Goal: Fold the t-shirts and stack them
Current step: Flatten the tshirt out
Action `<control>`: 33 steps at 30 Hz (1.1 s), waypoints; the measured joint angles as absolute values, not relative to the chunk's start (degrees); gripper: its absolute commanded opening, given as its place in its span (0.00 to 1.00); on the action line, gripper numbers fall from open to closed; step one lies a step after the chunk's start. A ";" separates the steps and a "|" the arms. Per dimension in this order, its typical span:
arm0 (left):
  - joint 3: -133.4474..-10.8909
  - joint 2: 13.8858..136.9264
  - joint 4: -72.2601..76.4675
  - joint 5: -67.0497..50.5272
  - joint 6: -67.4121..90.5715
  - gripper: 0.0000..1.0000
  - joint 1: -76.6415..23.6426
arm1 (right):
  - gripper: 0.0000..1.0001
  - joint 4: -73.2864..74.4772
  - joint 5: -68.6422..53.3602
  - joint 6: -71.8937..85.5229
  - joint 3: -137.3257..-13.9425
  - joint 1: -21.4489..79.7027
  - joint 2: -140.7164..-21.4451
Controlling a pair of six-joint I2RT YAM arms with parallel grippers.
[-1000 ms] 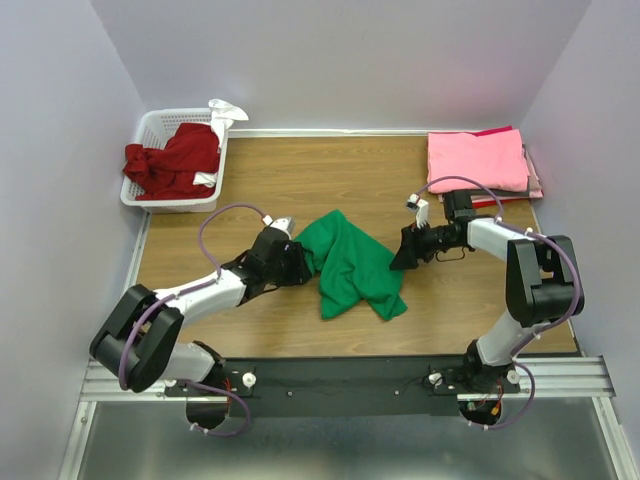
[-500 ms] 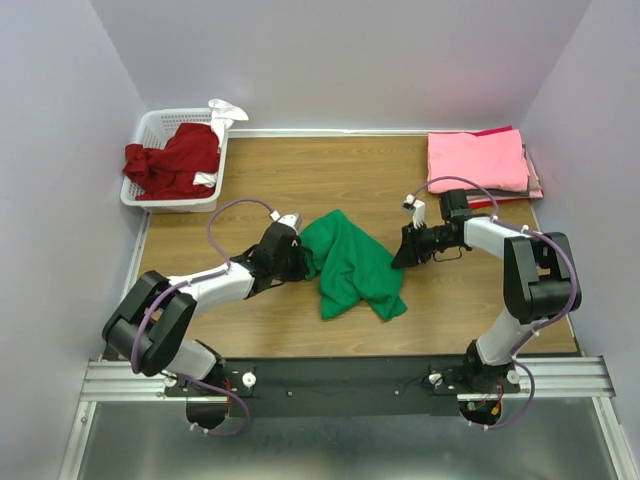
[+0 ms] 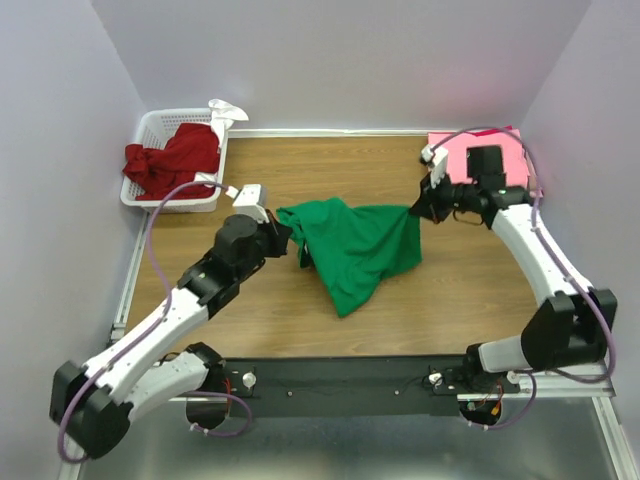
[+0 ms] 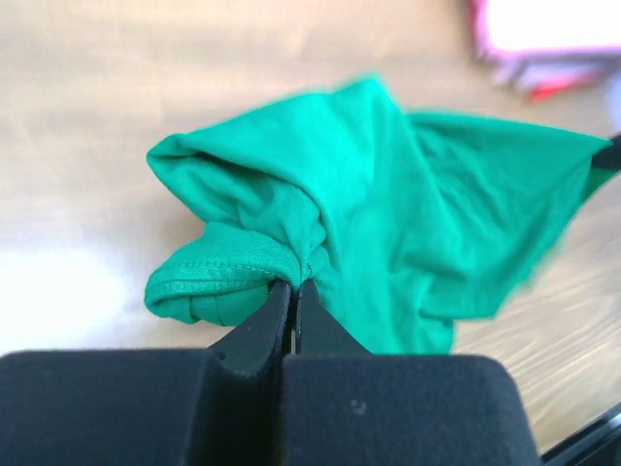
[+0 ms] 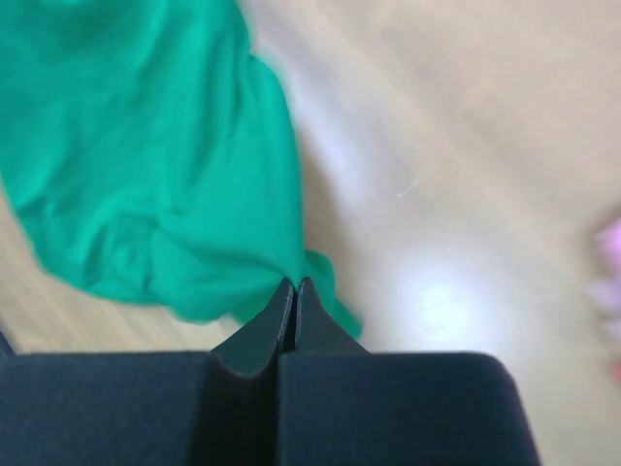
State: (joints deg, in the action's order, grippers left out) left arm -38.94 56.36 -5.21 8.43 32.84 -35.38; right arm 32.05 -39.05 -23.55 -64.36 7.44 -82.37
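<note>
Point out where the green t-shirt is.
In the top view the green t-shirt is mid-table, stretched between the left tool and the right tool.

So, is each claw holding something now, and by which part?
Yes, both hold the green t-shirt: the left claw pinches a bunched hemmed edge at one end, the right claw a fabric edge at the opposite end.

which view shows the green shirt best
Top external: the whole green shirt shows, spread between the left gripper and right gripper. Left wrist shows most of it, bunched and close up. Right wrist shows only one blurred part.
</note>
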 measured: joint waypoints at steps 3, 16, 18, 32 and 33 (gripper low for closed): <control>-40.91 48.66 -6.02 9.41 31.29 0.00 -35.40 | 0.00 37.23 -37.39 -27.68 -73.84 7.44 -79.09; -50.30 34.28 -4.60 8.93 21.98 0.00 -35.40 | 0.00 49.67 -29.61 -37.26 -100.55 7.51 -67.64; -50.68 34.39 -4.60 8.71 21.30 0.00 -35.40 | 0.00 49.89 -28.82 -37.45 -101.16 7.51 -66.28; -43.77 33.43 -5.23 8.36 25.63 0.00 -35.40 | 0.02 50.26 -31.00 -35.46 -88.86 7.51 -66.00; -41.43 32.93 -5.56 8.38 27.57 0.00 -35.40 | 0.02 49.36 -31.81 -34.65 -86.11 7.51 -66.65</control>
State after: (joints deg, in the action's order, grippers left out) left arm -41.43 32.93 -5.56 8.38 27.57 -35.40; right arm 49.36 -31.81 -34.65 -86.11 7.51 -66.65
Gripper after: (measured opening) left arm 0.012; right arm 0.011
